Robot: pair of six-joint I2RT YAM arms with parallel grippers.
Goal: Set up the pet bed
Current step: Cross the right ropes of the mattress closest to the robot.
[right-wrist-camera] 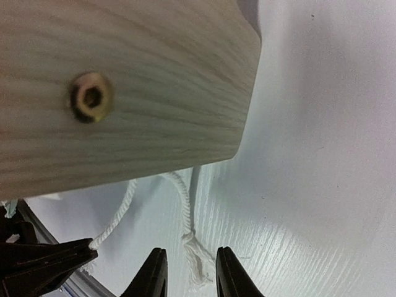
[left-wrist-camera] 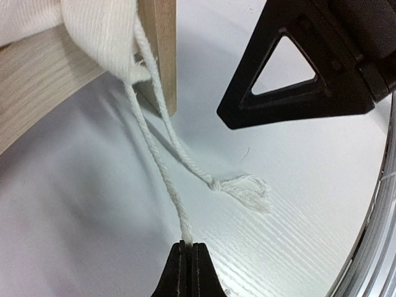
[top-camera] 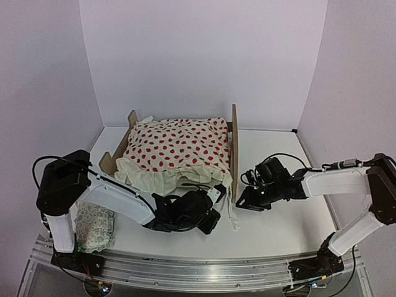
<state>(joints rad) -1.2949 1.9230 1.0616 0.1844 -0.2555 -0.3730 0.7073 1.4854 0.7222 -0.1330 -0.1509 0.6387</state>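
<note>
Pinched fully together, the jaws of the left gripper [left-wrist-camera: 187, 246] clamp a thin white tie cord [left-wrist-camera: 162, 173]. It runs taut from the fingertips up to the cream corner of the blanket [left-wrist-camera: 105, 31], which hangs over the bed's wooden edge. The right gripper [right-wrist-camera: 192, 252] has its jaws a narrow way apart and holds nothing. The knotted, frayed end of a second cord [right-wrist-camera: 195, 257] lies on the table [right-wrist-camera: 322, 185] in the gap between its fingers [right-wrist-camera: 151, 275]; whether either finger touches it cannot be told. In the left wrist view that frayed knot rests flat on the white surface just beside the taut cord, with a black finger of the right gripper close by.

Both cords come from under the lower corner of the headboard [right-wrist-camera: 136, 80]. It is pale plywood with a rounded corner and a brass-coloured hex-socket bolt [right-wrist-camera: 91, 97] sunk in its face.

From above, the pet bed [top-camera: 234, 145] sits mid-table toward the back wall, with the headboard on the right and the low footboard [top-camera: 108, 162] on the left. The red-dotted blanket covers its top, and the ruffle spills over the near side. Both grippers meet at the bed's near right corner, the left one on the near side and the right one just beyond the headboard. A pale lacy pillow [top-camera: 94, 226] lies on the table at the near left, beside the left arm's base.
</note>
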